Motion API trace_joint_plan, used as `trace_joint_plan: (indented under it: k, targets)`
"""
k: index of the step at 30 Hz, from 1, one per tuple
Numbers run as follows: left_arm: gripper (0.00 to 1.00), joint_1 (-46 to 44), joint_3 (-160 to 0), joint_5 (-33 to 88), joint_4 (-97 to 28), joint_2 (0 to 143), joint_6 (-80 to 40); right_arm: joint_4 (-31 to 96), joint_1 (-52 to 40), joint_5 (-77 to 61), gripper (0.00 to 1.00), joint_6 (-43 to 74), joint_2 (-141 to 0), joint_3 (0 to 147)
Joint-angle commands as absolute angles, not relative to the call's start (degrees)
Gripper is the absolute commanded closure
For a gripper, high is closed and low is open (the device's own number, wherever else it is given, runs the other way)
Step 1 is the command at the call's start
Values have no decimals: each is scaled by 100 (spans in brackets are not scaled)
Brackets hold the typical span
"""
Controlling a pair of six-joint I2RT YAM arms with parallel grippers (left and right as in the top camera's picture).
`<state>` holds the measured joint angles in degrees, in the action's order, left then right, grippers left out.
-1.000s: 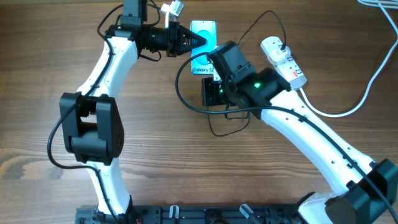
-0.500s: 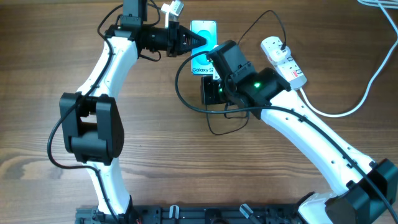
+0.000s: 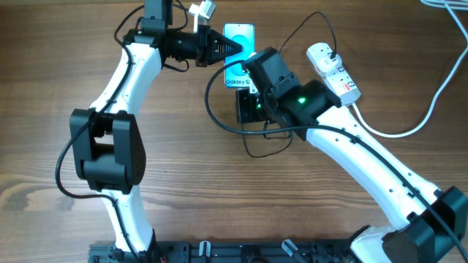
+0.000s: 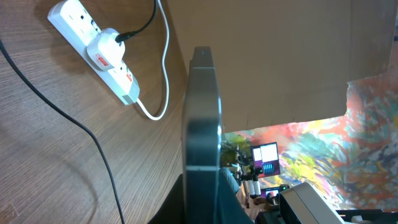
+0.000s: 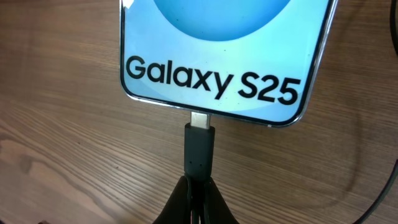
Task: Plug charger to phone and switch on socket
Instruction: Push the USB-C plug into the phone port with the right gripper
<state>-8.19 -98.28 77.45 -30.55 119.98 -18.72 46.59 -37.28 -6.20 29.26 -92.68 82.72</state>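
Note:
The phone, turquoise screen with "Galaxy S25" text, is held up over the table's far middle. My left gripper is shut on its side edge; the left wrist view shows the phone edge-on between the jaws. My right gripper is shut on the charger's black plug, whose metallic tip touches the phone's bottom edge. The black cable loops on the table. The white socket lies to the right, also in the left wrist view, with a plug in it.
A thick white cord runs from the socket to the far right. The black cable curls below my right wrist. Wooden table all round.

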Motion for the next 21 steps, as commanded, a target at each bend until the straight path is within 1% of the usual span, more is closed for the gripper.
trace_joint_plan:
  k: [1, 21]
  targets:
    - [96, -805, -9856, 8009, -3039, 11786, -1835, 4637, -3743, -419, 95, 2823, -9345, 8324]
    - [96, -854, -9856, 8007, -3059, 11786, -1669, 4654, -3640, -451, 96, 2864, -9345, 8326]
